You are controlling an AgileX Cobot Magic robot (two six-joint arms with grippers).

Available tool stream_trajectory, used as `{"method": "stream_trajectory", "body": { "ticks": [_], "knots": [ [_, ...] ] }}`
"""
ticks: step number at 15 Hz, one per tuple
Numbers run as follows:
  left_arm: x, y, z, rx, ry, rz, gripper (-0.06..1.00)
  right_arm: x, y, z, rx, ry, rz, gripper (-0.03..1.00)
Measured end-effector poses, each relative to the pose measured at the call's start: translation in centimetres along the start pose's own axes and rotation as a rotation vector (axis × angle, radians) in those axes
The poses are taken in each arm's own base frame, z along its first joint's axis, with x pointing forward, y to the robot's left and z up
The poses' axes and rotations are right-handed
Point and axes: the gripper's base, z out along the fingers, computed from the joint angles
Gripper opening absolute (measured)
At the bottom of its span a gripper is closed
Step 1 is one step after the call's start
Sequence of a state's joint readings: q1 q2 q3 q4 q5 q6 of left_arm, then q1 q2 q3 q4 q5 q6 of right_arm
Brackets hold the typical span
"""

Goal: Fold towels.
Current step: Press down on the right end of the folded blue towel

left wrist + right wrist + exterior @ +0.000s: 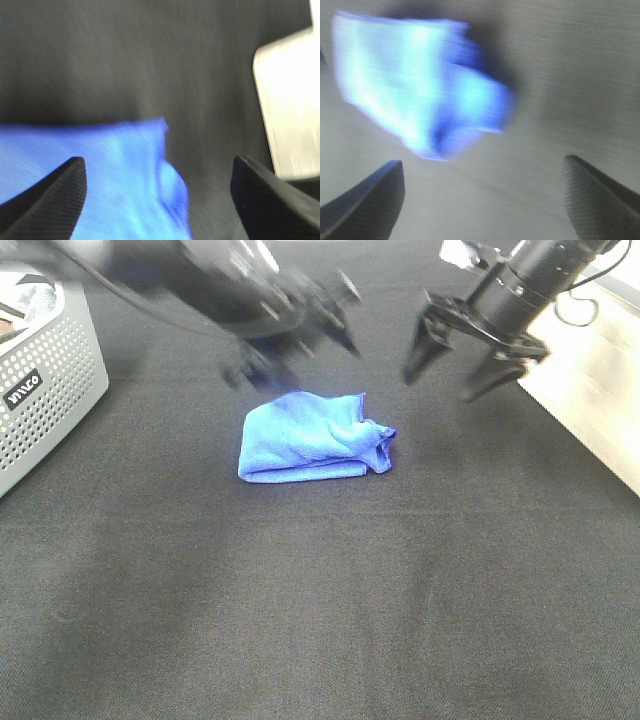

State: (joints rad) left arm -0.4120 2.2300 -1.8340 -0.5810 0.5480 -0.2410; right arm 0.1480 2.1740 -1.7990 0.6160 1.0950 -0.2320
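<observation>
The blue towel point(312, 437) lies folded in a loose bundle on the black table cloth point(320, 600), slightly behind the middle. My left gripper point(292, 360), motion-blurred, hovers just behind the towel's far edge and is open with nothing in it. In the left wrist view its dark fingers point(50, 200) stand wide apart above the towel point(115, 170). My right gripper point(440, 385) hangs open to the right of and behind the towel, also holding nothing. The right wrist view shows the towel point(420, 80) blurred, well ahead of that gripper point(482, 160).
A grey perforated basket point(45, 390) stands at the table's left edge. A pale surface point(590, 390) borders the black cloth on the right, and shows as a bright patch point(285, 100) in the left wrist view.
</observation>
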Motion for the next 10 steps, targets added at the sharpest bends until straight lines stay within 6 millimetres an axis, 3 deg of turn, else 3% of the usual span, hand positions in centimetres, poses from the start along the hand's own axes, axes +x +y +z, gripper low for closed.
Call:
{"method": "stream_trajectory", "body": {
  "ticks": [2,6,8,10],
  "knots": [
    [-2.8,1.7,-2.7,-0.028,-0.047,0.023,0.75,0.0,2.3,1.7,-0.125,-0.011,-0.040,0.80],
    [-5.6,6.4,-5.4,-0.117,-0.007,-0.021,0.76,0.4,6.3,7.5,-0.365,-0.035,-0.041,0.80],
    [-5.7,6.9,-5.7,-0.133,0.018,-0.019,0.76,0.4,5.6,9.9,-0.440,-0.043,0.023,0.80],
    [-5.5,7.0,-5.7,-0.138,0.038,0.003,0.76,0.3,3.5,11.7,-0.436,-0.042,0.076,0.80]
  ]
}}
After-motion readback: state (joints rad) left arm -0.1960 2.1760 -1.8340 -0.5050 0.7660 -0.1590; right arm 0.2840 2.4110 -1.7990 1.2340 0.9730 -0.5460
